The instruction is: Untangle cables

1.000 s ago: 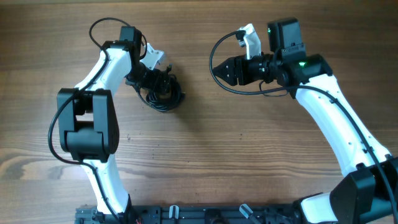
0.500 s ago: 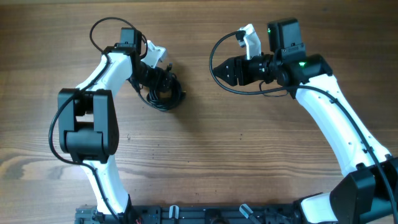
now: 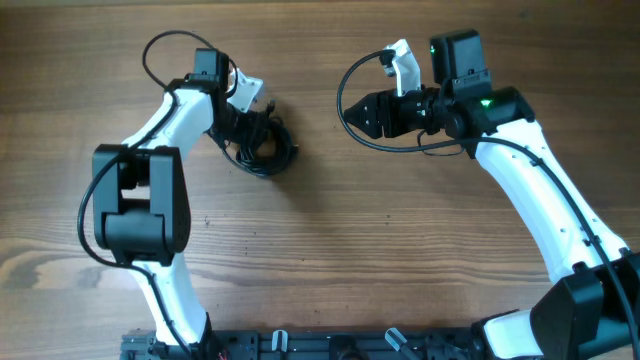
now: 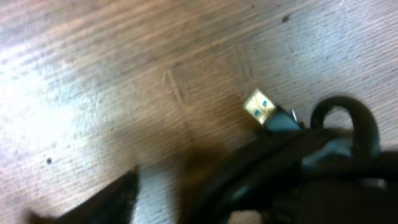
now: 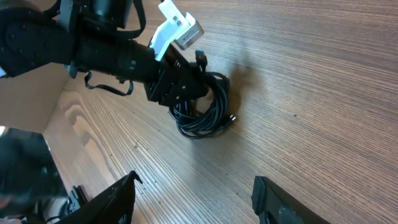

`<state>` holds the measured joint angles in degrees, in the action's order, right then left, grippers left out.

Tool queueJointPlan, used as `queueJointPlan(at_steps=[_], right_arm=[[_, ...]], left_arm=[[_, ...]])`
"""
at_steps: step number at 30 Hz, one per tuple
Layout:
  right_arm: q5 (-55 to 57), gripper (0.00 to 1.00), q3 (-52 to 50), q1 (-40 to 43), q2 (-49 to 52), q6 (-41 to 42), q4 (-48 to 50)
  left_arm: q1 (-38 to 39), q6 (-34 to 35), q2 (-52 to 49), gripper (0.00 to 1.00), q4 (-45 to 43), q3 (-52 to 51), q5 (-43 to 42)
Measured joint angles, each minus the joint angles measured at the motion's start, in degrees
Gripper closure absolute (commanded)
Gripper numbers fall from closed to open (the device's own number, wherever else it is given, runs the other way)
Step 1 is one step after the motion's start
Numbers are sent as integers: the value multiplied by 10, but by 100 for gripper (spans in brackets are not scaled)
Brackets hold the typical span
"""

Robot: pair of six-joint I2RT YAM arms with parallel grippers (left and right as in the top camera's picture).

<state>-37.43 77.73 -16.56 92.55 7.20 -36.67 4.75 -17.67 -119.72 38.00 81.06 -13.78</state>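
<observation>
Wooden table [image 3: 400,250] | cables [image 3: 266,156] roundish clump | USB plug [image 4: 260,107] points upper-left, left wrist view

Cables [image 3: 272,158] on the table [image 3: 330,250] at the left claw [image 3: 256,130]; right claw [image 3: 352,112] well apart.

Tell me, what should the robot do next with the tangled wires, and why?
Probably clamp the left gripper on the cables: it sits in them, they lie as one clump on the table, and the right gripper hangs open, apart.

White arms [image 3: 540,200] with black joints [image 3: 135,205] and looping wires [image 3: 340,98].
</observation>
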Motion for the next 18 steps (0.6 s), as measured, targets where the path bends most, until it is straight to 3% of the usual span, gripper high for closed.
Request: queueJointPlan(at_steps=[2, 9, 13, 18], right_arm=[[0, 38, 0, 0, 0, 0, 0], [2, 44, 0, -1, 0, 24, 12], [16, 44, 0, -16, 0, 47, 33], [94, 47, 0, -71, 0, 69, 39]], left_arm=[[0, 24, 2, 96, -7, -5, -3], [-1, 170, -4, 96, -42, -17, -88], [1, 314, -5, 96, -40, -11, -160], [33, 394, 57, 96, -42, -7, -173]])
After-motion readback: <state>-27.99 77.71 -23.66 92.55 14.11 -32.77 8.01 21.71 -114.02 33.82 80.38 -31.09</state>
